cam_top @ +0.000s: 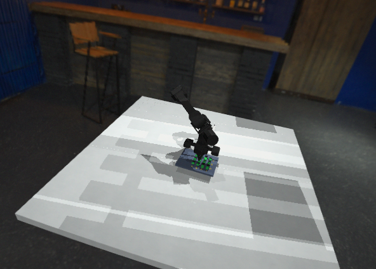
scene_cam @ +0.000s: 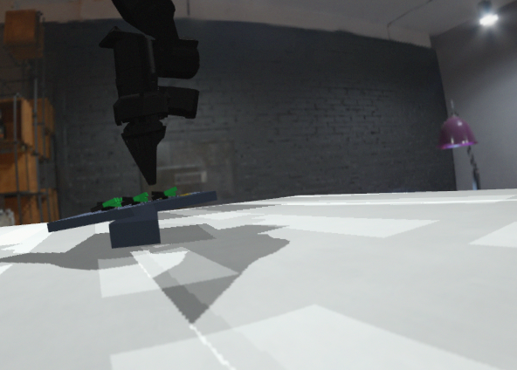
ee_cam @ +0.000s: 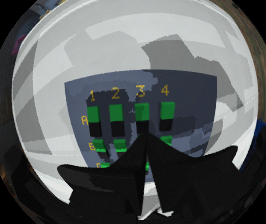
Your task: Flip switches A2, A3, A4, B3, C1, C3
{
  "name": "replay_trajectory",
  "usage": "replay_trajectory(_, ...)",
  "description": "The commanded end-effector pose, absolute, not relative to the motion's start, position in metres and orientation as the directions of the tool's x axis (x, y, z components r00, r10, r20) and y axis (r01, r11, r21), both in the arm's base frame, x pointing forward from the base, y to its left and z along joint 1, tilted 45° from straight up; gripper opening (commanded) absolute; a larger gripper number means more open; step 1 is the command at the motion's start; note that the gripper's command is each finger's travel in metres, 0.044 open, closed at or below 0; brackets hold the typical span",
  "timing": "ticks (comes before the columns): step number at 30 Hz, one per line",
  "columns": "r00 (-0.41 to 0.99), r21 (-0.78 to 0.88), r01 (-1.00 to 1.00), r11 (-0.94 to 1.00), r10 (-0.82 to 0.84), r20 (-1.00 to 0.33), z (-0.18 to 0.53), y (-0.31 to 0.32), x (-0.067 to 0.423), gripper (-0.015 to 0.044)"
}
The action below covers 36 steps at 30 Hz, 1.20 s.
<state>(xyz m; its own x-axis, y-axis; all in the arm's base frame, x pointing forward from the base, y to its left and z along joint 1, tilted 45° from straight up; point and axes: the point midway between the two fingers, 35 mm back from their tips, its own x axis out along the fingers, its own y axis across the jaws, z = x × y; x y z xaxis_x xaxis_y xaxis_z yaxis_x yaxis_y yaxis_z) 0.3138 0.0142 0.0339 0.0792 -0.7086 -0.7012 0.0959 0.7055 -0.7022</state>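
A dark blue switch panel (cam_top: 184,162) (scene_cam: 192,199) (ee_cam: 190,92) with green rocker switches (cam_top: 203,162) (scene_cam: 141,197) (ee_cam: 116,113) sits tilted on a small block on the table. Yellow column numbers 1 to 4 and the letter A show in the wrist view. My black gripper (cam_top: 199,157) (scene_cam: 151,181) (ee_cam: 145,141) is shut and empty, pointing down. Its tip hangs just above the switches, over column 3 near rows A and B. The nearer rows are partly hidden behind the fingers in the wrist view.
The panel rests on a grey and white patterned table (cam_top: 178,209) (scene_cam: 349,266). A bar counter (cam_top: 159,22) and a stool (cam_top: 92,51) stand beyond the table. A purple lamp (scene_cam: 456,133) stands at the far right.
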Motion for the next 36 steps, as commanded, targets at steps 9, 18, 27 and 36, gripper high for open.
replay_trajectory(9, 0.076, -0.697, 0.1, 0.711, -0.703, -0.707, 0.083, 0.038, 0.324, 0.0)
replay_trajectory(18, 0.059, -0.697, 0.1, 0.71, -0.704, -0.708, 0.073, 0.015, 0.331, 0.0)
replay_trajectory(27, 0.051, -0.698, 0.101, 0.709, -0.705, -0.708, 0.066, 0.007, 0.332, 0.0)
replay_trajectory(36, 0.051, -0.699, 0.101, 0.708, -0.705, -0.707, 0.058, -0.001, 0.333, 0.0)
